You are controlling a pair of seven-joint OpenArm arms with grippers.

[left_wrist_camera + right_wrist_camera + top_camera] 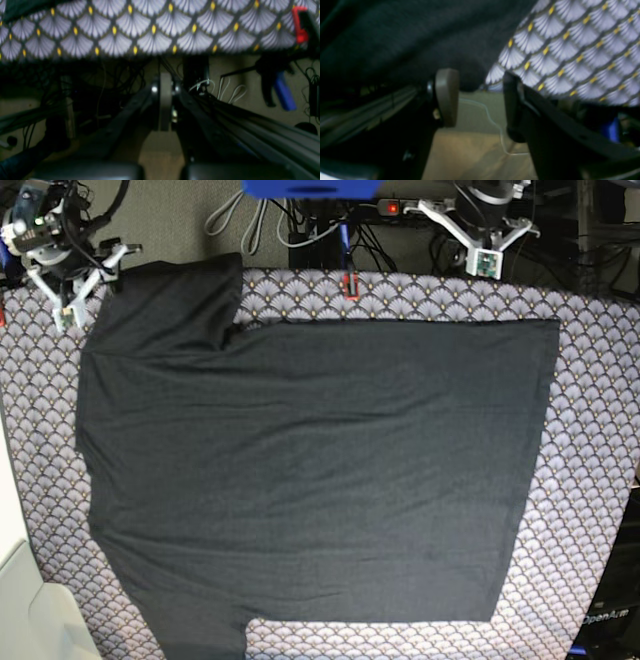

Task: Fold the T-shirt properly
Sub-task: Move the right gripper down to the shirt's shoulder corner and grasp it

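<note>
The dark charcoal T-shirt [310, 470] lies spread flat on the patterned tablecloth [600, 480], one sleeve reaching the back left corner. My right gripper [85, 288] hovers open at that corner, just off the sleeve's edge. In the right wrist view its fingers [446, 97] stand wide apart with nothing between them, the T-shirt's edge [407, 37] hanging over the table rim just beyond. My left gripper [487, 258] sits behind the table's back edge, apart from the cloth. In the left wrist view the left gripper [165, 100] is shut and empty, below the tablecloth [150, 30].
A red clamp [350, 283] grips the back table edge behind the middle of the shirt, and shows as a red clamp [300, 25] in the left wrist view. Cables lie on the floor behind. A white bin [30, 610] stands at front left.
</note>
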